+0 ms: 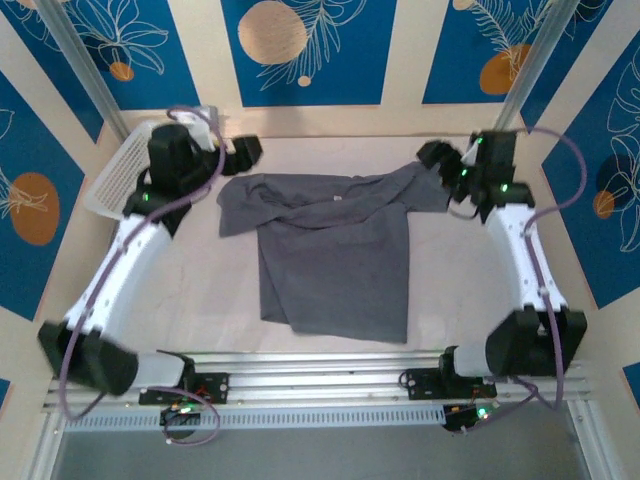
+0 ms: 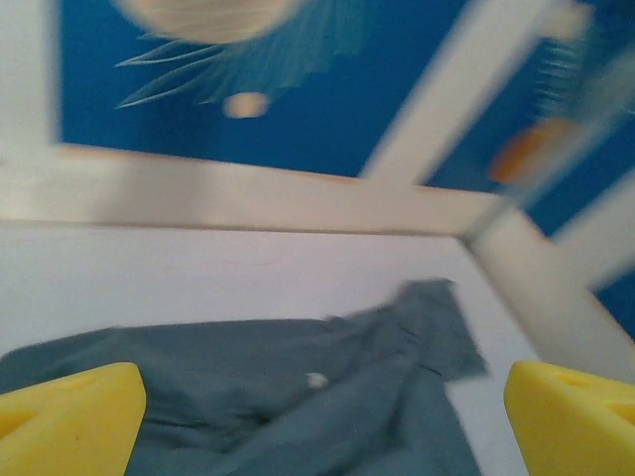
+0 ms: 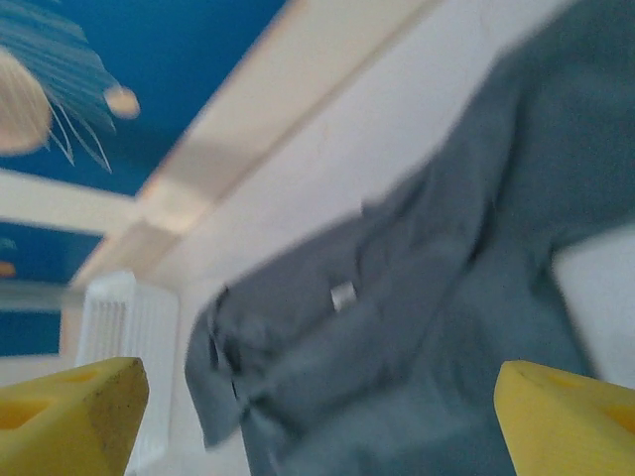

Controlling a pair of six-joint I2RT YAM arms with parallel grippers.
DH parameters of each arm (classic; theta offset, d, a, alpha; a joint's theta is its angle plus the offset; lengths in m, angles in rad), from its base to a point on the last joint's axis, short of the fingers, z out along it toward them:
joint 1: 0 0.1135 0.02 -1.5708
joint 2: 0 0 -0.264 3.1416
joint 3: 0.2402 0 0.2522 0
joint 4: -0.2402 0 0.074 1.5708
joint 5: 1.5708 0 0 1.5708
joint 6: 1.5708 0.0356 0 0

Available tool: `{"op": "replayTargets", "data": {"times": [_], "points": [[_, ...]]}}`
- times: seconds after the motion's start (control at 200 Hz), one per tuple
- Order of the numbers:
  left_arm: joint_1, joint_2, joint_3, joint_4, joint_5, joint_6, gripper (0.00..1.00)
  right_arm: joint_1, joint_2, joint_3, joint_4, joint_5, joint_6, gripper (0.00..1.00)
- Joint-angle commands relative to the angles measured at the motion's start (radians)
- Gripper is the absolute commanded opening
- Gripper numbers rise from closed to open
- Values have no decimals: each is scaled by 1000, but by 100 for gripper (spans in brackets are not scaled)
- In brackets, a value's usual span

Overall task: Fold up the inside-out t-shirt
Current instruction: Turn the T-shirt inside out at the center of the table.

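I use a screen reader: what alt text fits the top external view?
A slate-grey t-shirt lies rumpled on the pale table, its upper part bunched. The left gripper and right gripper stand open beside its far corners; a white mesh basket sits at far left.

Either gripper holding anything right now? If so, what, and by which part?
Nothing is held. The left gripper and right gripper both stand open with nothing between the fingers; the t-shirt lies loose on the table.
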Motion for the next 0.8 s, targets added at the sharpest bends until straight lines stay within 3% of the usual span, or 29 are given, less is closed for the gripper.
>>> {"op": "replayTargets", "data": {"times": [0.0,0.2,0.275,0.35,0.45,0.515,0.64,0.795], "points": [[-156,-127,-202,64,59,160,94,139,-103,-240,-74,36,31,90],[-462,-289,-457,-98,78,512,99,575,-173,-440,-168,88,-9,88],[-498,-335,-496,-192,43,560,99,775,-114,-455,-167,178,-33,89],[-500,-401,-507,-275,47,601,99,909,-16,-430,-156,225,-68,90],[-502,-506,-488,-359,48,659,99,1029,131,-354,-140,232,-131,91],[-500,-561,-472,-422,-11,700,99,1083,221,-301,-140,241,-164,93],[-501,-627,-467,-548,-142,791,99,1160,350,-215,-142,241,-223,94],[-502,-704,-519,-568,-165,826,99,1194,441,-174,-146,330,-222,93]]}}
